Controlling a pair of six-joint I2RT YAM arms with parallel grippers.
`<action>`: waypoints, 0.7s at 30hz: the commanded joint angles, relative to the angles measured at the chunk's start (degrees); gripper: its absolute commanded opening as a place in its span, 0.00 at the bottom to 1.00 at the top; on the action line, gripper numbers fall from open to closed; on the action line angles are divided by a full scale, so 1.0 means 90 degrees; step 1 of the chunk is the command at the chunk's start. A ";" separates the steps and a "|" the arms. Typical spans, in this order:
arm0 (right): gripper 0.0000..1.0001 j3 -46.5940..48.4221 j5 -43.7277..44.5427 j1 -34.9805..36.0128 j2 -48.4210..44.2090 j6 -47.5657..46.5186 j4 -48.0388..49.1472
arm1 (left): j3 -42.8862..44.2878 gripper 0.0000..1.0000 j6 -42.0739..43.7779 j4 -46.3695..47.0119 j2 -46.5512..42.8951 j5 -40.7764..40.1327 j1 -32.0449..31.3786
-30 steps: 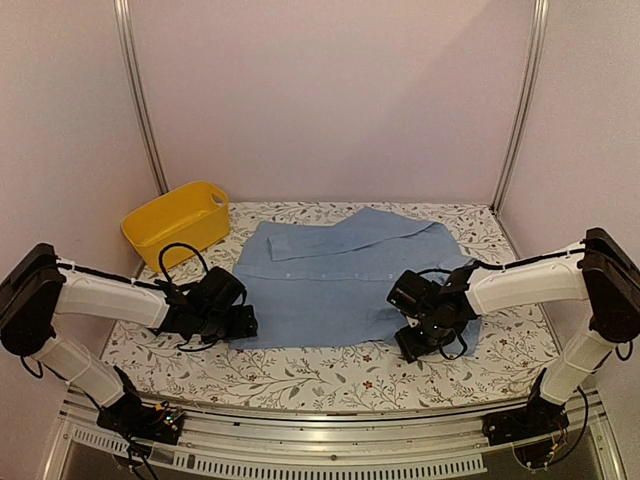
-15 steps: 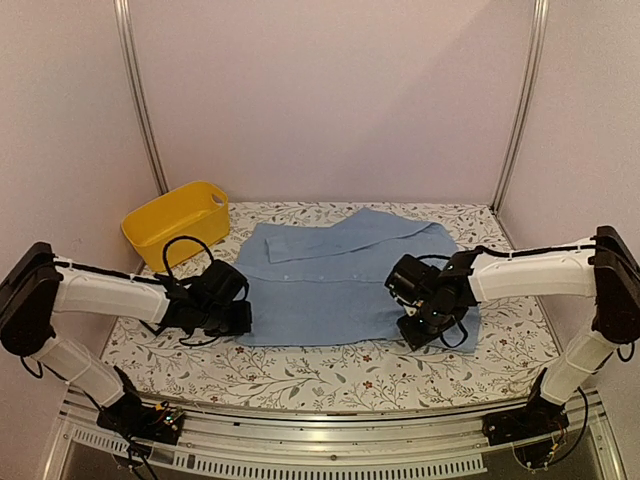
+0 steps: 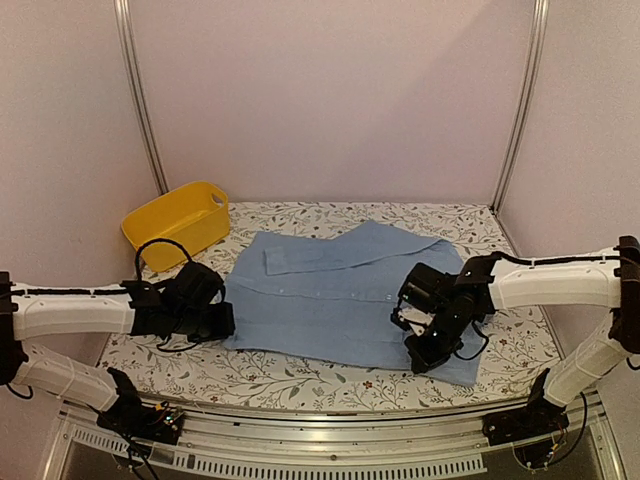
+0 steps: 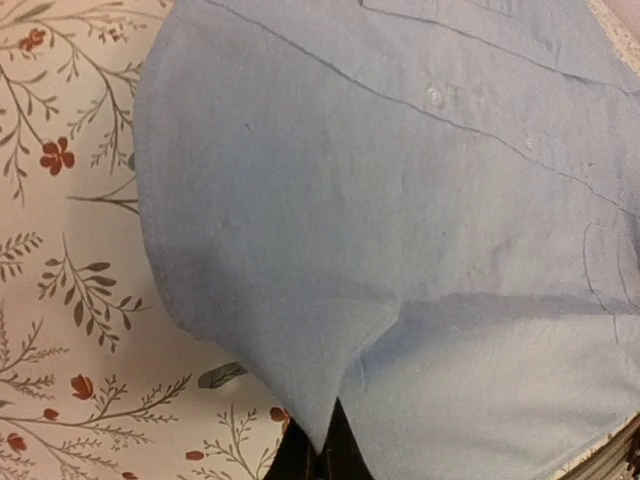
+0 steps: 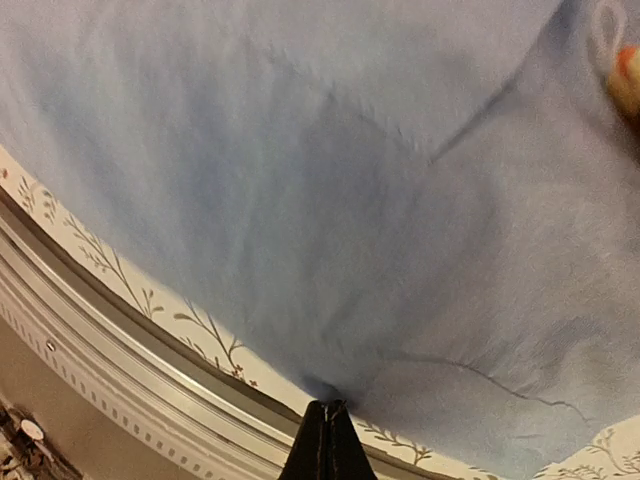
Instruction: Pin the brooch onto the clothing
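One brooch (image 5: 628,80) sliver, right wrist only

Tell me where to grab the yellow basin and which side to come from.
Take the basin by its right end wall, at the handle slot. Come down from above, one finger inside, one outside: it stands upright, mouth open, and the thin wall is probably all the jaws can span.
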 commanded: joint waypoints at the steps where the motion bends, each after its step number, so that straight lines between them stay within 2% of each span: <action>1: 0.00 -0.1366 -0.1982 0.0309 0.0387 0.0537 0.1330 | -0.0946 0.00 -0.0675 -0.0061 0.0016 0.0428 -0.0072; 2: 0.00 -0.1439 -0.1801 0.0311 0.0497 0.0612 0.1383 | -0.1052 0.00 -0.0746 -0.0034 0.0045 0.0412 -0.0076; 5: 0.29 -0.1179 -0.1557 0.0301 0.0697 0.0635 0.1167 | -0.1143 0.00 -0.0806 0.0017 0.0137 0.0302 -0.0079; 6: 0.34 -0.0987 -0.1585 0.0309 0.0685 0.0531 0.1060 | -0.1120 0.00 -0.0762 0.0043 0.0168 0.0273 -0.0072; 10: 0.40 -0.0009 -0.2221 0.0360 0.0029 -0.0038 0.0685 | -0.0967 0.00 -0.0615 -0.0009 0.0305 0.0114 -0.0079; 15: 0.40 0.0697 -0.2445 0.0031 -0.1094 -0.0538 0.0498 | -0.0960 0.00 -0.0538 0.0028 0.0346 0.0047 -0.0092; 17: 0.37 0.0770 -0.1658 -0.0397 -0.1192 -0.0416 0.0479 | -0.0943 0.00 -0.0498 0.0007 0.0350 0.0012 -0.0087; 19: 0.27 0.0696 -0.0356 -0.0648 -0.1011 -0.0014 0.0407 | -0.0932 0.00 -0.0490 0.0008 0.0342 -0.0033 -0.0086; 21: 0.21 0.0463 0.0290 -0.0703 -0.0625 0.0217 0.0563 | -0.0916 0.00 -0.0487 0.0009 0.0342 -0.0061 -0.0087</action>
